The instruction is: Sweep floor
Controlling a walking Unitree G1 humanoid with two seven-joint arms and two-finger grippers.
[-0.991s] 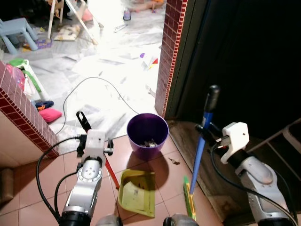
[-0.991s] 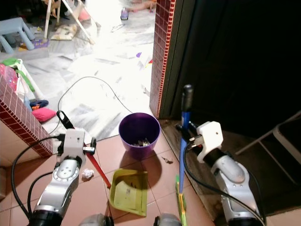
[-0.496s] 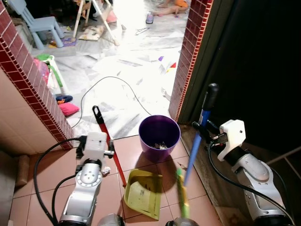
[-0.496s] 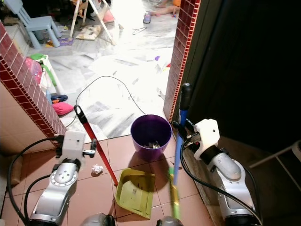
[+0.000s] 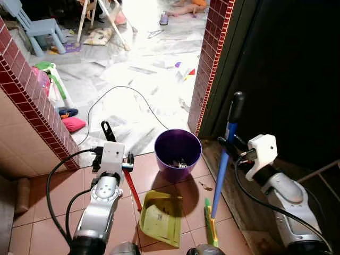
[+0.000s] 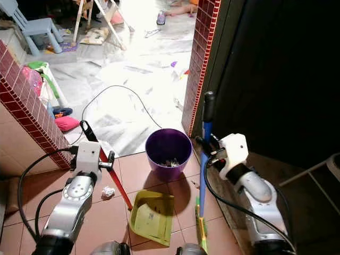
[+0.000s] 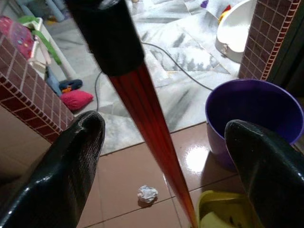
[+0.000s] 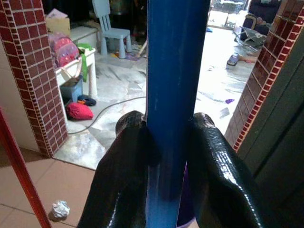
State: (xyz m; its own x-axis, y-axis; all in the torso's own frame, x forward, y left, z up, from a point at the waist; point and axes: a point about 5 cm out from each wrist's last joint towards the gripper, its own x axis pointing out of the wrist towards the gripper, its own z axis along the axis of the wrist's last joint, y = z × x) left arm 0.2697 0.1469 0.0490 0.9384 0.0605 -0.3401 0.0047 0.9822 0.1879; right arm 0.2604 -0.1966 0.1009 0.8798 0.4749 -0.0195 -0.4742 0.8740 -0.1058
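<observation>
Since 0.5 s ago, broom (image 5: 220, 178) is swung back upright, clamped in R gripper (image 8: 164, 156). L gripper (image 7: 156, 156) is spread around dustpan handle (image 7: 147, 128). Paper ball (image 6: 108, 192) remains unswept on tile floor (image 5: 42, 196); sweep incomplete.

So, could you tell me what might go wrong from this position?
The left gripper looks open around the red dustpan handle, so the yellow dustpan could tip. The blue broom, clamped in the right gripper, stands near the purple bin and could knock it. The crumpled paper may be missed.
</observation>
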